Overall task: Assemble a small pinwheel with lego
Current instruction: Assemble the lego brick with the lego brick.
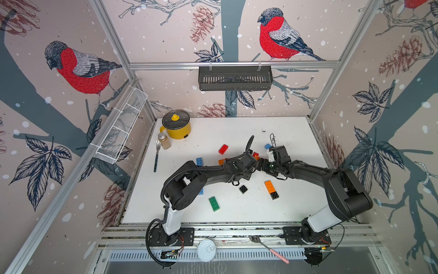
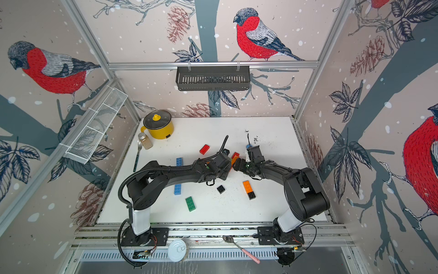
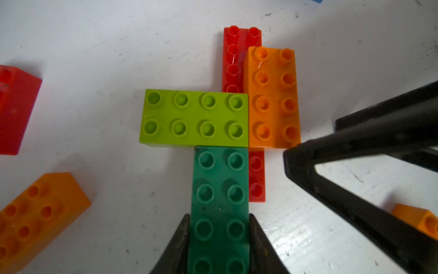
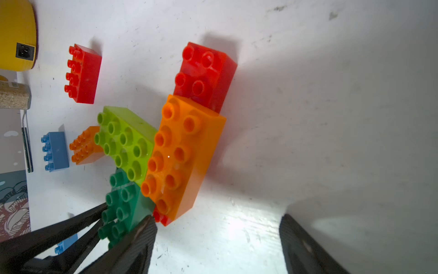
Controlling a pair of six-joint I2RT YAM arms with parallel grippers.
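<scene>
lego cluster [image 3: 194, 118] mid table [image 1: 237, 208], pot [image 1: 176, 124] rear L

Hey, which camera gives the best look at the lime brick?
The left wrist view: the lime brick sits square-on, all eight studs showing, flush against the orange brick and green brick. The right wrist view shows it at a slant. In both top views the arms hide it.

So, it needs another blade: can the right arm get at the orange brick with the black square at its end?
Probably yes: the orange brick lies uncovered beside that arm, and the right tool is open and empty.
</scene>
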